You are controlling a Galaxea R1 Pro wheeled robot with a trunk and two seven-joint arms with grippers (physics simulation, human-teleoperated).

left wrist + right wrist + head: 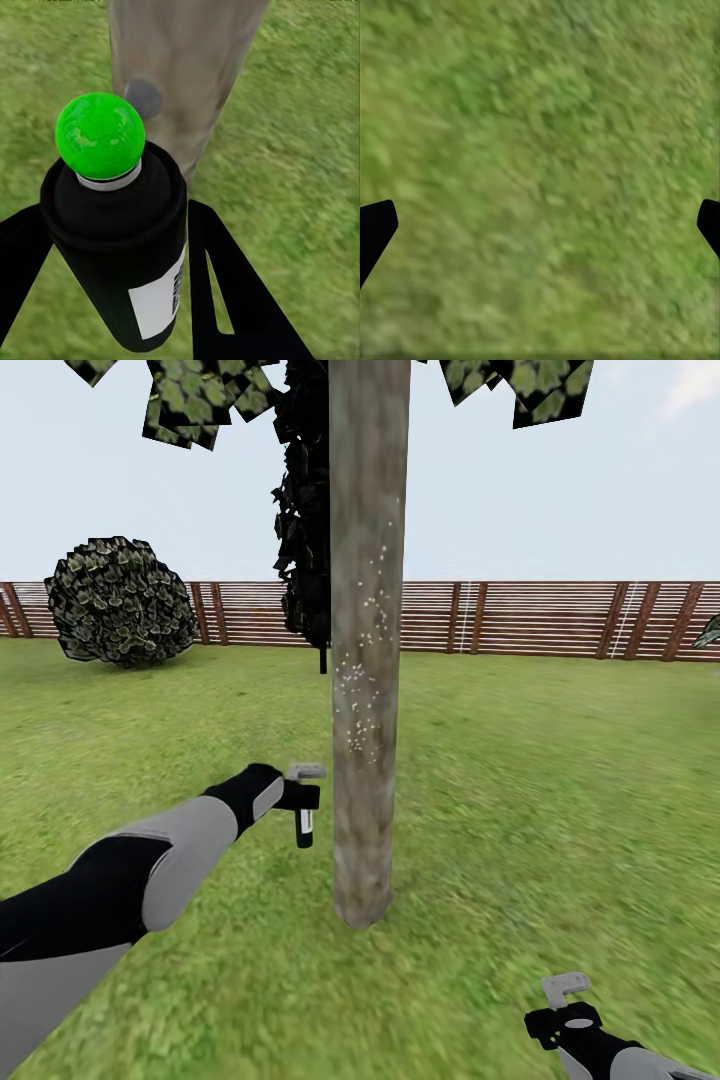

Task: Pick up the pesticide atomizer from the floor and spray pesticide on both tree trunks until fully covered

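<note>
A tree trunk (pixel 368 660), straight and mottled grey-brown, rises from the lawn in the middle of the head view, with fine white specks on its bark at mid height. Just left of it my left gripper (pixel 300 800) is shut on the pesticide atomizer (pixel 304 826), a small dark can with a white label. In the left wrist view the pesticide atomizer (pixel 120 247) sits between the black fingers (pixel 232 300), its green dot (pixel 100 135) facing the tree trunk (pixel 187 67) close ahead. My right gripper (pixel 565 1000) is low at the right, and in its wrist view the right gripper (pixel 540 225) is open over bare grass.
A brown slat fence (pixel 540 618) closes the lawn at the back. A round leafy shrub (pixel 120 600) stands at the back left. A dark narrow conifer (pixel 305 510) rises right behind the trunk. Blotchy green leaves (pixel 190 395) hang at the top. Grass lies all around.
</note>
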